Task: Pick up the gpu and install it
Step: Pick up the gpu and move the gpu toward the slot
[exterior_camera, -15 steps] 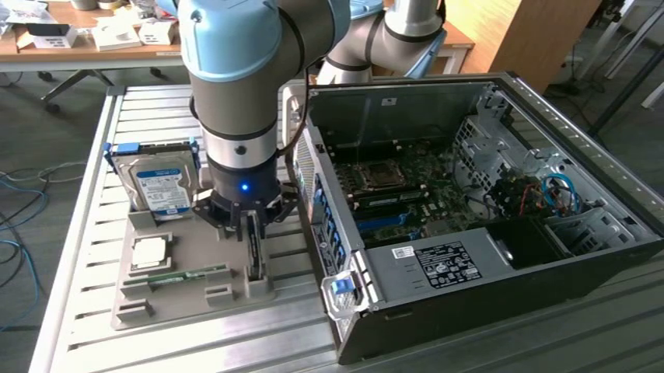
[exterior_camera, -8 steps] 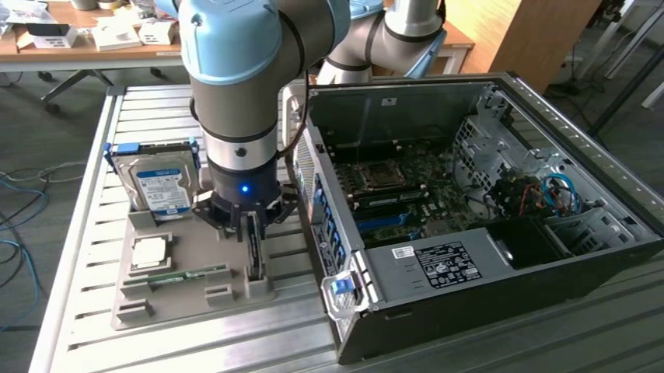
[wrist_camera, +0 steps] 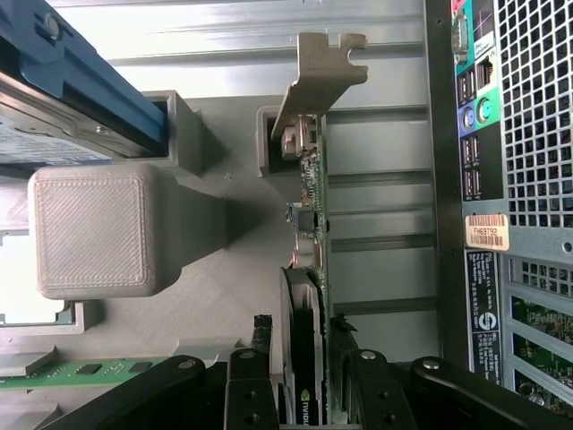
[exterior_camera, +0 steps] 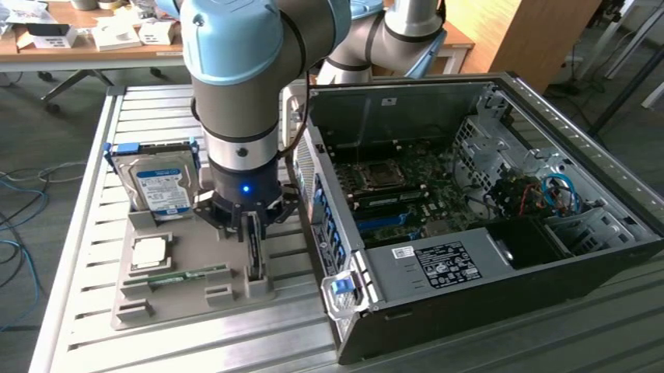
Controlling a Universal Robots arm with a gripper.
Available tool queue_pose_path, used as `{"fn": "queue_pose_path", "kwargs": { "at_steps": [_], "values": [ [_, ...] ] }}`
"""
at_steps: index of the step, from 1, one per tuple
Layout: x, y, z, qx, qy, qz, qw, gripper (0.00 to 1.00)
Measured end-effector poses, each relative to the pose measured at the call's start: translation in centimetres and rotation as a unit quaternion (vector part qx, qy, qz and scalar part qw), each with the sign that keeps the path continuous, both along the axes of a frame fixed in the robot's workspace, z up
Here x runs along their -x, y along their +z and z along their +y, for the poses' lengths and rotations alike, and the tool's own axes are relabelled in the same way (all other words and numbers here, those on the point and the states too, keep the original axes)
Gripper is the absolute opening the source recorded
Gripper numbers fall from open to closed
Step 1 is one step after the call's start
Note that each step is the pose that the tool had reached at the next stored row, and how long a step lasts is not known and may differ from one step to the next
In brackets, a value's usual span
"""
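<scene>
The gripper [exterior_camera: 254, 242] is seen low over the grey holder tray [exterior_camera: 192, 301], on the slatted metal table [exterior_camera: 155, 346]. The gpu [exterior_camera: 256, 273] is stood on edge in its slot at the side of the tray nearest the open computer case [exterior_camera: 467, 202]. In the wrist view the card [wrist_camera: 309, 206] is between the black fingers [wrist_camera: 261, 358], one on each side. The jaws are only part shut around its cooler and board, so no firm grip on the gpu is shown yet. Its silvery end bracket [wrist_camera: 318, 67] is pointed away from the gripper [wrist_camera: 303, 336]. The card is not yet lifted from the tray. On the exterior view's left, a hard drive [exterior_camera: 161, 186] is propped upright, and a memory stick [exterior_camera: 186, 273] is laid flat nearby.
</scene>
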State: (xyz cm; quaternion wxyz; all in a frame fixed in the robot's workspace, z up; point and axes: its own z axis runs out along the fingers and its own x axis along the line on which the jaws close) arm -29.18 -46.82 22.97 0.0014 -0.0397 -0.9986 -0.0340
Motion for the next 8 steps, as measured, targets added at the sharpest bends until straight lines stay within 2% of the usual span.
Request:
{"fn": "queue_pose_path", "kwargs": {
  "at_steps": [8],
  "values": [
    [-0.04,-0.01,-0.15,-0.0003,0.000,-0.0001,1.0000,0.38]
  ]
}}
